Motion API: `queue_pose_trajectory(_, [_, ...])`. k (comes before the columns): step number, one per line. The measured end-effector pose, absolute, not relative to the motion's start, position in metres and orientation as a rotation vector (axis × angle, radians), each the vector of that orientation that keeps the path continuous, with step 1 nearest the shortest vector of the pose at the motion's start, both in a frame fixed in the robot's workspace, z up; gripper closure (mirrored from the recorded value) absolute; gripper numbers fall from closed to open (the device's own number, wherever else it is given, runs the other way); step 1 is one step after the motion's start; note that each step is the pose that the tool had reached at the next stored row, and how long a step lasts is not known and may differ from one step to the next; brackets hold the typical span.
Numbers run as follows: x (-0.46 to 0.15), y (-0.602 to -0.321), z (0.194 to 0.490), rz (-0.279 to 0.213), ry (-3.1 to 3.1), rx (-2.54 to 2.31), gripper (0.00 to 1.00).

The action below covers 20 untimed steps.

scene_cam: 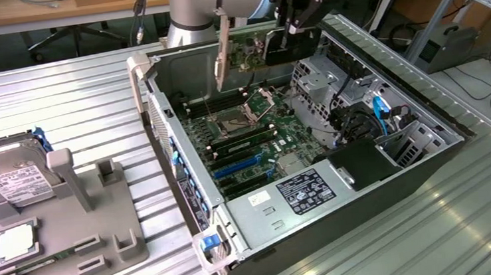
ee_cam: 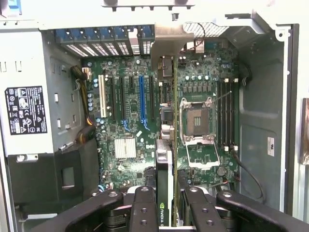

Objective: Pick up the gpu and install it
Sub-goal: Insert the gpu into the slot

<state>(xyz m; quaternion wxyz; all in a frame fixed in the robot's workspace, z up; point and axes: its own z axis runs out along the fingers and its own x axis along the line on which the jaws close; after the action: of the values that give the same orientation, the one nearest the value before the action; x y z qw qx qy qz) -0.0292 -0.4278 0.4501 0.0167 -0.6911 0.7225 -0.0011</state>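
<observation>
Our pincer (scene_cam: 292, 32) is clenched on the gpu (scene_cam: 251, 53), its two fingers pressing the card's flat faces near its upper edge. From the wrist we look straight down along the card, which appears edge-on between the fingers (ee_cam: 145, 203). The gpu (ee_cam: 164, 159) hangs upright in the air above the open computer case (scene_cam: 174, 137), with its silver bracket (scene_cam: 220, 63) pointing down toward the case's rear wall on the exterior view's left. We see clear space between the card's lower edge and the motherboard (scene_cam: 246, 141), so nothing is seated yet.

We judge the pick-up to be done and the install to be in hand, with the card carried over the board and not yet lowered. In the wrist view the card lies across the board between the blue slot (ee_cam: 142, 96) and the processor socket (ee_cam: 199, 121). We cannot tell which slot it sits over.

As we read it, seating the card calls for its connector edge to sit parallel to one slot and directly above it. The bracket (ee_cam: 166, 41) would need to meet a rear opening, and the descent would have to be straight, without tilt.

Well apart, on the table (scene_cam: 63, 93), the hard drive (scene_cam: 9, 178) rests in the grey holder (scene_cam: 68, 240).
</observation>
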Motion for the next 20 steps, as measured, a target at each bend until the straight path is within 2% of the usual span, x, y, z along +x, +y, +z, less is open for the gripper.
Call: queue_pose_trajectory(20, [-0.048, -0.428, 0.425, -0.003, 2.246, -2.148, 0.73])
